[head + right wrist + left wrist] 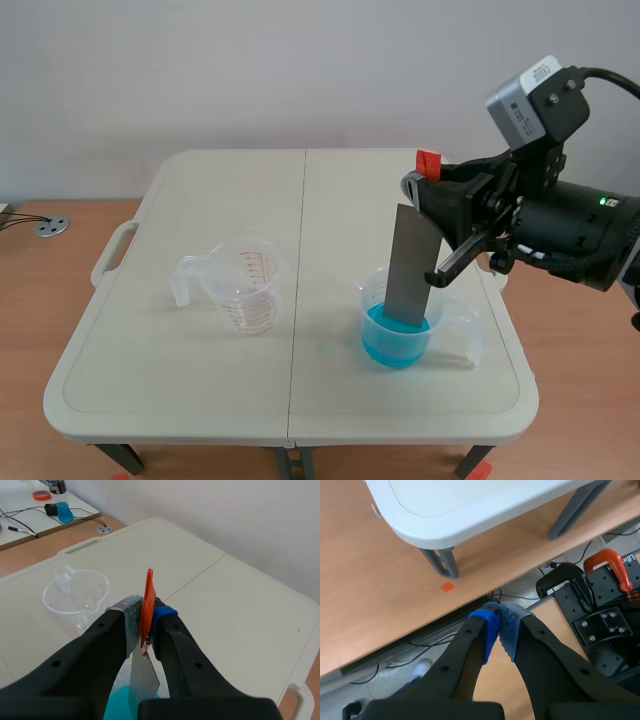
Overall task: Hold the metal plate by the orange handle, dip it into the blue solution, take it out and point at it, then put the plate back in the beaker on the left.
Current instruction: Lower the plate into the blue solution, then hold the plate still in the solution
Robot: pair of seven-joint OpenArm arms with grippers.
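Risk: right tool pinches orange handle, metal plate tilted inside blue-solution beaker; sideways pull could tip beaker, spill. Left tool pressed together.

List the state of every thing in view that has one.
metal plate: near upright, lower end dipped in the blue solution.
orange handle: clamped in the right gripper.
right beaker: upright, holds the blue solution.
left beaker: upright, empty.
right gripper: shut on the orange handle.
left gripper: shut on nothing, away from the table.

Cream folding table, grey legs, wood bench top; plain white wall behind.
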